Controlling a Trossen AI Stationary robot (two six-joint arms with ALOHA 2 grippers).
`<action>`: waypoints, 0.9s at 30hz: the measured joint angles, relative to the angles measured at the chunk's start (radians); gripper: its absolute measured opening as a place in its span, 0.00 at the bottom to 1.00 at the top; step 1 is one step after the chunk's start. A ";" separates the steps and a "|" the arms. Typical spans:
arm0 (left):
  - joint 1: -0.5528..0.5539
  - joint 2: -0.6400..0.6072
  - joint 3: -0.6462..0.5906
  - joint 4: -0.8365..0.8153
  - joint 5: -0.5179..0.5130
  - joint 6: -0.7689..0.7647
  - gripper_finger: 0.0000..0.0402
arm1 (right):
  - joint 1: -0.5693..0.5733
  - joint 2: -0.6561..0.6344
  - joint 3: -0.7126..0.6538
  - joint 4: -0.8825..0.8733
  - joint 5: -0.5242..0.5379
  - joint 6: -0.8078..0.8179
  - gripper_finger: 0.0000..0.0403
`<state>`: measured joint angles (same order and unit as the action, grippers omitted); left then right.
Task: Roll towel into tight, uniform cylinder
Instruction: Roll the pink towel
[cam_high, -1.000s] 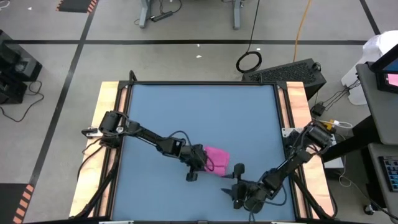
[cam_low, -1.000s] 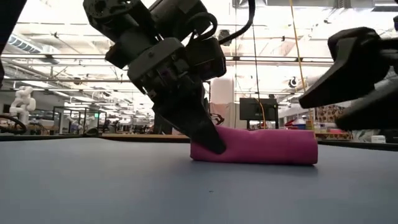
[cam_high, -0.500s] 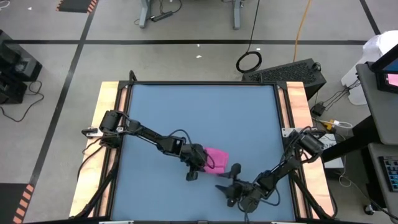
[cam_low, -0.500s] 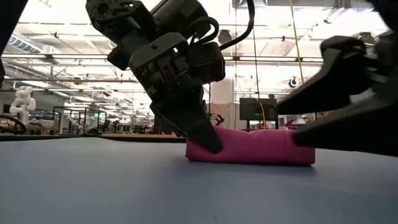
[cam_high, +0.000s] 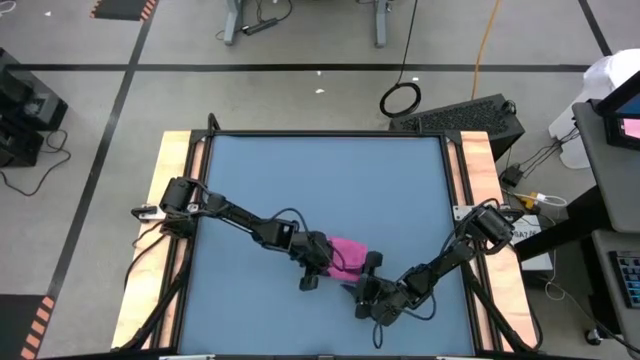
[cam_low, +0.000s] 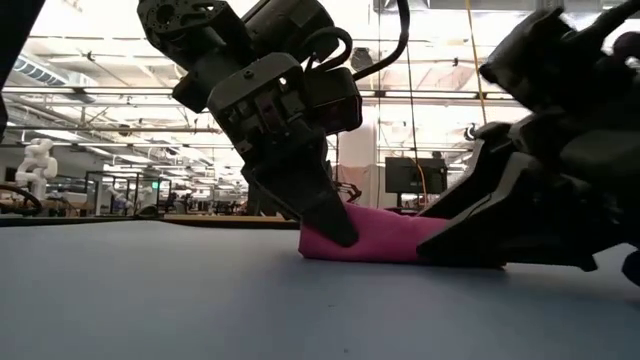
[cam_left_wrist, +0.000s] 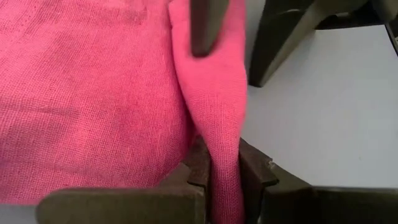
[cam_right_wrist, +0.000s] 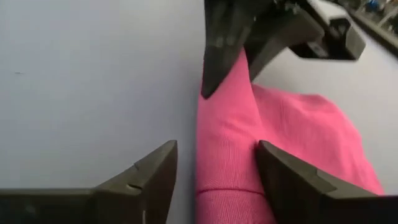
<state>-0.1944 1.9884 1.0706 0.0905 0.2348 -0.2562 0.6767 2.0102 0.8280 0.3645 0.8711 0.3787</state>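
High view: one folded towel, the only pink cloth on the blue tabletop (cam_high: 300, 180), lies at the near middle of the table, between my two grippers. Its long axis runs across the table, roughly from my left side toward my right, tilted a little so that the right-hand end sits nearer the front edge. It lies flat, not upright.

My left gripper (cam_high: 322, 262) is at the towel's left end. In my left wrist view its fingers (cam_left_wrist: 199, 163) are drawn narrow and pinch a fold of the pink cloth (cam_left_wrist: 93, 93) between them.

My right gripper (cam_high: 368, 275) is at the other end. In my right wrist view its fingers (cam_right_wrist: 146, 177) stand wide, one on each side of a fold (cam_right_wrist: 230, 155), and I cannot tell whether they touch it. In the low view that gripper (cam_low: 470, 240) covers the towel's right end, while the left gripper (cam_low: 335, 225) presses down on the left end of the towel (cam_low: 385, 238).

Count: one towel, two arms, two grippers.

The tabletop is plain blue with pale wooden rails along both sides (cam_high: 175, 160). Around it is grey floor marked with dark lines, a coiled cable ring (cam_high: 400, 98), and a desk at the right edge (cam_high: 610, 160). Behind the table the low view shows a bright hall with ceiling lights and a dark monitor (cam_low: 405, 175).
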 joint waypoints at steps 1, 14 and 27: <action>0.000 0.000 0.000 0.000 0.000 0.000 0.10 | -0.004 0.000 0.000 -0.015 -0.008 0.023 0.50; -0.057 -0.006 -0.002 0.003 -0.174 0.116 0.29 | -0.009 -0.004 0.001 -0.117 -0.052 0.258 0.37; -0.274 -0.057 -0.002 0.003 -0.723 0.370 0.66 | -0.011 -0.004 0.000 -0.078 -0.145 0.420 0.25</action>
<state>-0.4684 1.9316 1.0684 0.0931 -0.4880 0.1134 0.6659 2.0064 0.8280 0.2870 0.7264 0.7982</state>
